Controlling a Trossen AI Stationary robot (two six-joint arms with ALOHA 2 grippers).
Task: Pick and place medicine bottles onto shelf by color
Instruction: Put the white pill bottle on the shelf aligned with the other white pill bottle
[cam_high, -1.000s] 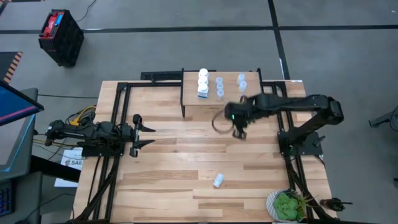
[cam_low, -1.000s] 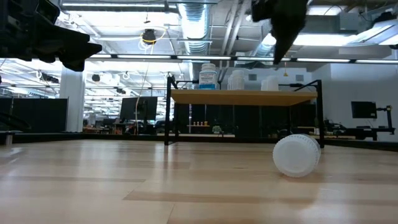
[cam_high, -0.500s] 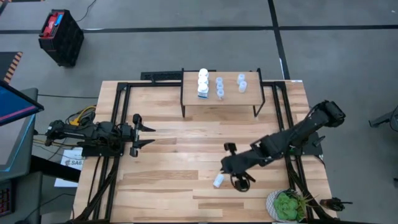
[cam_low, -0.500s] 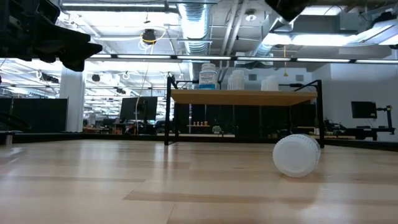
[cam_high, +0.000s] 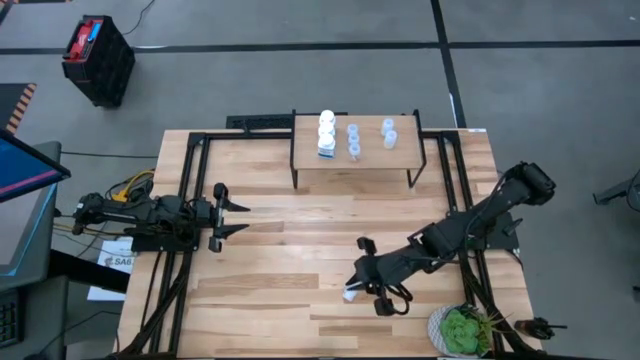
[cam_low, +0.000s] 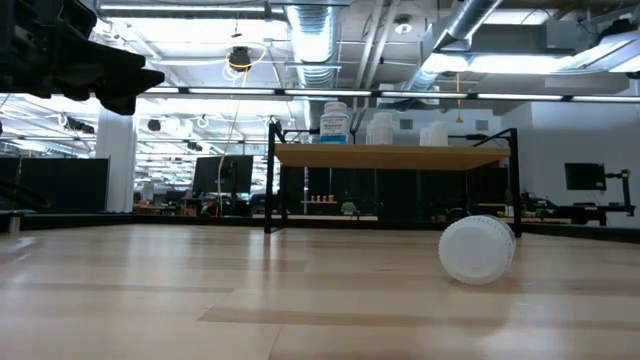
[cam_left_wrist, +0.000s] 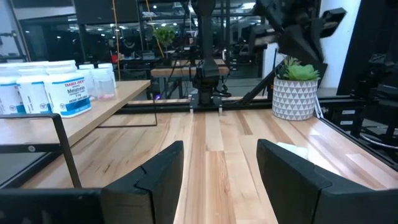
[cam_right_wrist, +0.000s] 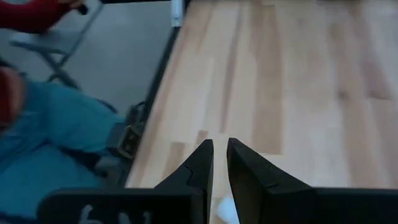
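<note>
One white medicine bottle (cam_high: 350, 292) lies on its side on the table near the front edge; it also shows in the low view (cam_low: 477, 250). My right gripper (cam_high: 357, 279) hovers high above it, fingers a narrow gap apart and empty (cam_right_wrist: 217, 149). A white patch (cam_right_wrist: 225, 210) shows through the gap below the fingers. The shelf (cam_high: 350, 165) stands at the far edge with three white bottles (cam_high: 326, 130) at its left and several pale blue ones (cam_high: 388, 132) to their right. My left gripper (cam_high: 235, 210) waits open at the table's left (cam_left_wrist: 221, 149).
A potted plant (cam_high: 462, 328) stands at the near right corner, close to my right arm. A person in red and blue (cam_right_wrist: 37, 143) sits beyond the table's edge in the right wrist view. Bare wood lies between the shelf and the lying bottle.
My right gripper has swung from just in front of the shelf toward the table's near edge and now stands over the lying white bottle. It has left the low view's upper edge. The bottle has not moved.
</note>
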